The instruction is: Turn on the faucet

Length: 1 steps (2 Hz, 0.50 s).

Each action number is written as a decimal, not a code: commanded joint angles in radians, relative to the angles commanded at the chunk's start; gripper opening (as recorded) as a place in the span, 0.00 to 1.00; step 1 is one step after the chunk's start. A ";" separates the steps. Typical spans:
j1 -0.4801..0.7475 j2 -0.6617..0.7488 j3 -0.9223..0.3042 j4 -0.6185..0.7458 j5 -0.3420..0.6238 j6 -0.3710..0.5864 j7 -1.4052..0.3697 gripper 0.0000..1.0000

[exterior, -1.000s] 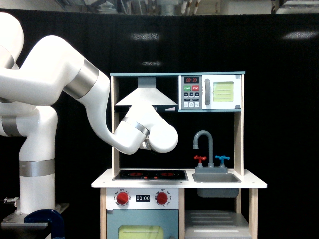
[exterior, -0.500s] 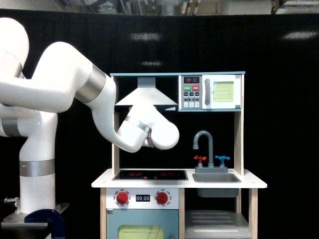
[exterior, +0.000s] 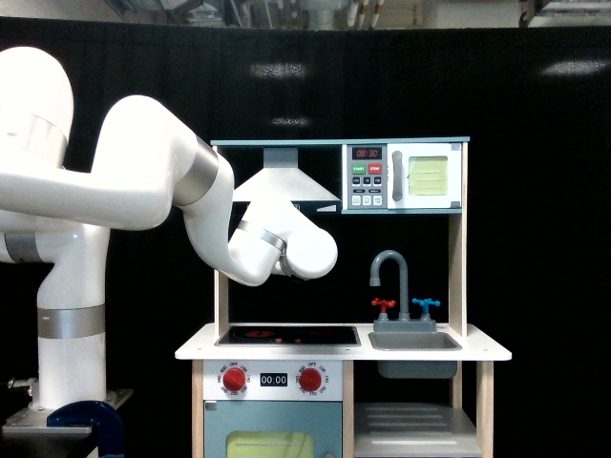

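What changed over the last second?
The arm's wrist rose a little above the stovetop, and its elbow swung toward the exterior view's right. It grasped and released nothing; the claw is hidden behind the wrist. The faucet, its red handle and blue handle are unchanged.

We have one exterior view only, fixed, facing the toy kitchen (exterior: 344, 355) head-on at about countertop height. Mid-range: the arm (exterior: 143, 191) fills the exterior view's left, the faucet (exterior: 393, 277) sits right of center. Black curtain (exterior: 535, 239) behind. No second view to overlap.
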 joint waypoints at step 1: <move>0.208 -0.100 -0.072 0.074 -0.040 -0.146 0.006 1.00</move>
